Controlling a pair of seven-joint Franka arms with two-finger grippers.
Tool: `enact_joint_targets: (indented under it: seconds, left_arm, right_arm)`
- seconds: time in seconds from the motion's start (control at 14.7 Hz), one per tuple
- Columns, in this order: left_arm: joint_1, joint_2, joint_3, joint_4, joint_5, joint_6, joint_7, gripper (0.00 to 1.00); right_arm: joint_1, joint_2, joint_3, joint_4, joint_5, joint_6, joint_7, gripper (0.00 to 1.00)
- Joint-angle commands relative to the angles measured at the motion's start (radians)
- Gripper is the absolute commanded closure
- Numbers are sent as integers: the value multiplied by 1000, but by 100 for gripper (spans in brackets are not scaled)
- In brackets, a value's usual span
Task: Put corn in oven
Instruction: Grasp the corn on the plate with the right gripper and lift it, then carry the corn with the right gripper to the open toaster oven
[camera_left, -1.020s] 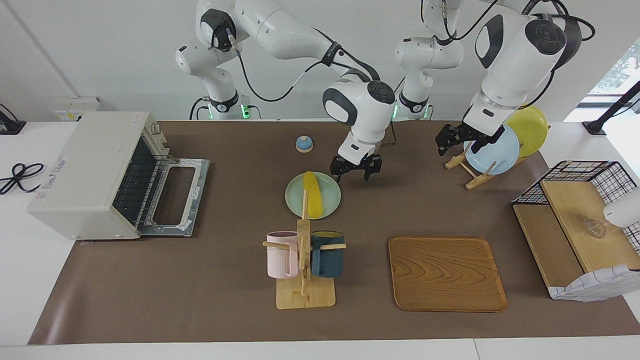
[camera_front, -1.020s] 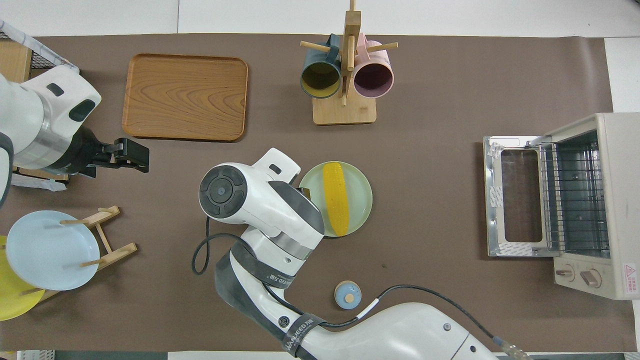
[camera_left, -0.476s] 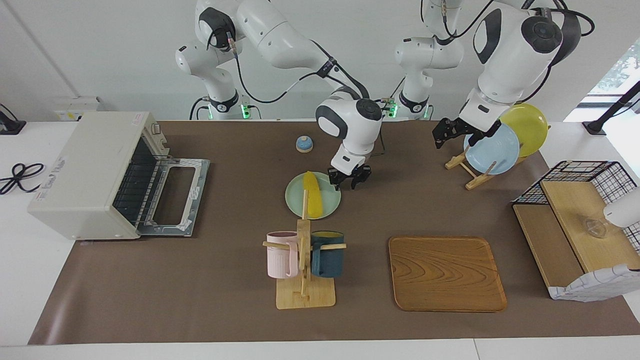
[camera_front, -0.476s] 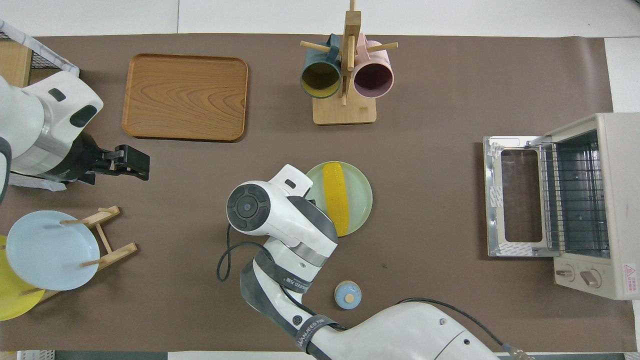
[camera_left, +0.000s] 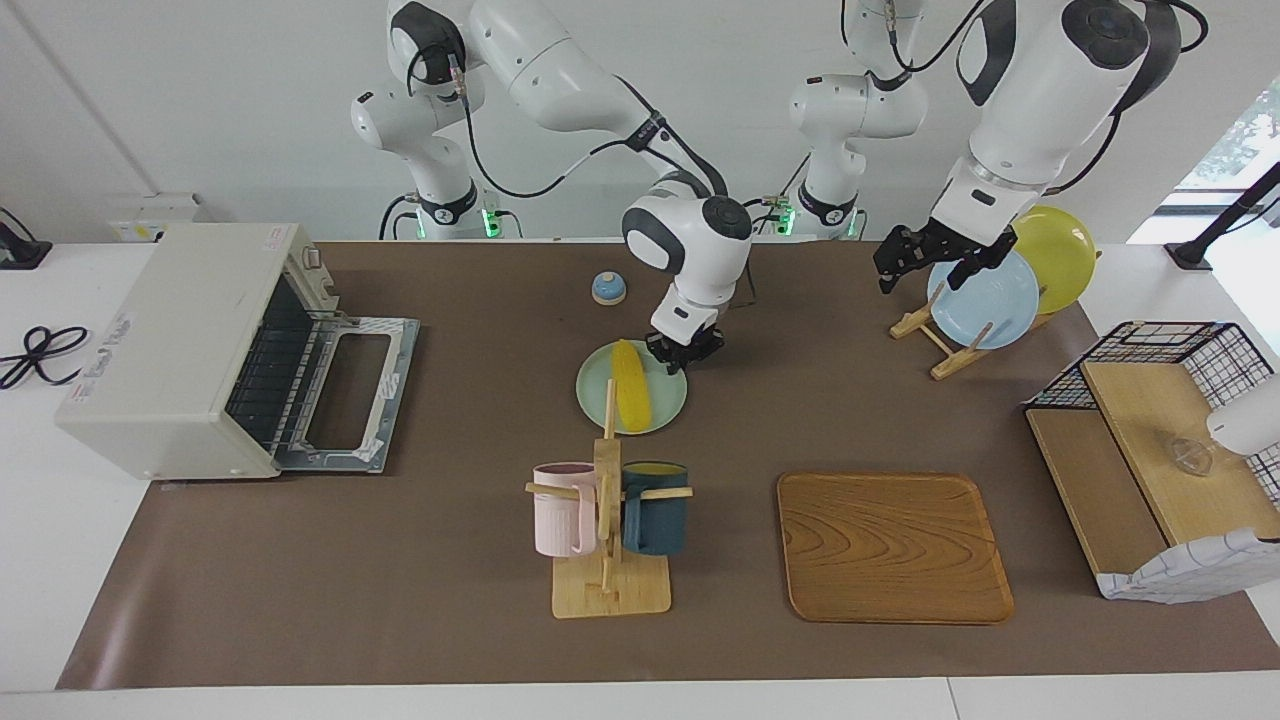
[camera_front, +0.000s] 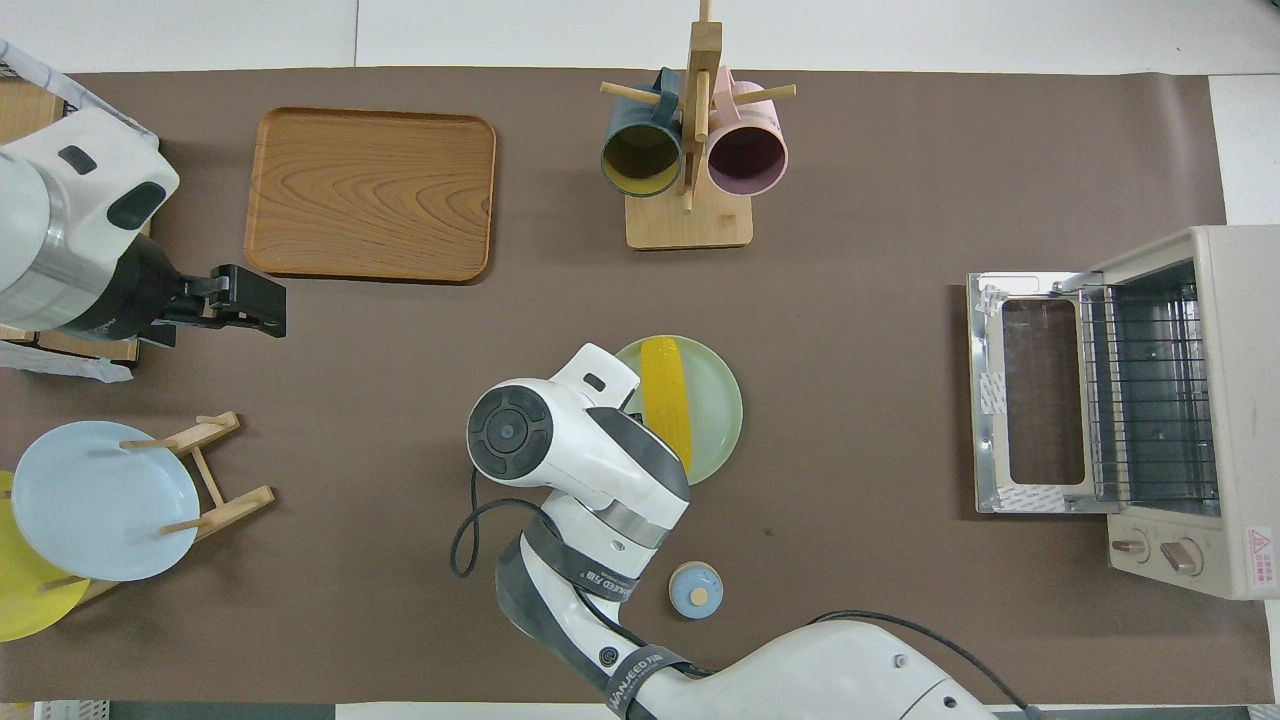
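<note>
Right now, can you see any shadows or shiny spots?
Facing view: a soft shadow lies under the wooden tray, and the blue plate catches a pale sheen. Overhead view: the oven door's metal frame shines brightly, and the tray edge casts a dark shadow.

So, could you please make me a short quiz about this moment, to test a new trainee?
1. True or false: the door of the oven is shut.
2. Where does the corn lie? A: on the wooden tray. B: on the green plate. C: on the oven's rack.
3. Which gripper is down at the edge of that plate, and which one waits over the table between the tray and the plate rack?

Key
1. False: the door is folded down, open.
2. B.
3. The right gripper is at the plate's edge, beside the corn; the left gripper waits, open, over the table between the tray and the rack.
</note>
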Motion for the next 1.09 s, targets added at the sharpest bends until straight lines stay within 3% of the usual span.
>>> enact_joint_targets:
  seconds: [0.0, 0.2, 0.34, 0.54, 0.75, 1.02]
  left_arm:
    - [1, 2, -3, -6, 7, -37, 9, 0]
    - [1, 0, -3, -7, 7, -33, 7, 0]
    - [0, -9, -3, -7, 7, -38, 7, 0]
    - [1, -27, -6, -19, 7, -41, 10, 0]
    - [3, -30, -7, -30, 9, -30, 29, 0]
    - [3, -29, -6, -30, 9, -18, 52, 0]
  right_arm:
    - [-12, -21, 6, -23, -75, -25, -13, 100]
    - [-43, -18, 3, 112, -114, -266, -31, 100]
    - [-89, -69, 2, 110, -132, -378, -86, 100]
    - [-224, -184, 5, 35, -131, -405, -206, 100]
    - [-417, -312, 5, -88, -121, -405, -445, 100]
    - [-577, -388, 3, -199, -121, -386, -542, 100]
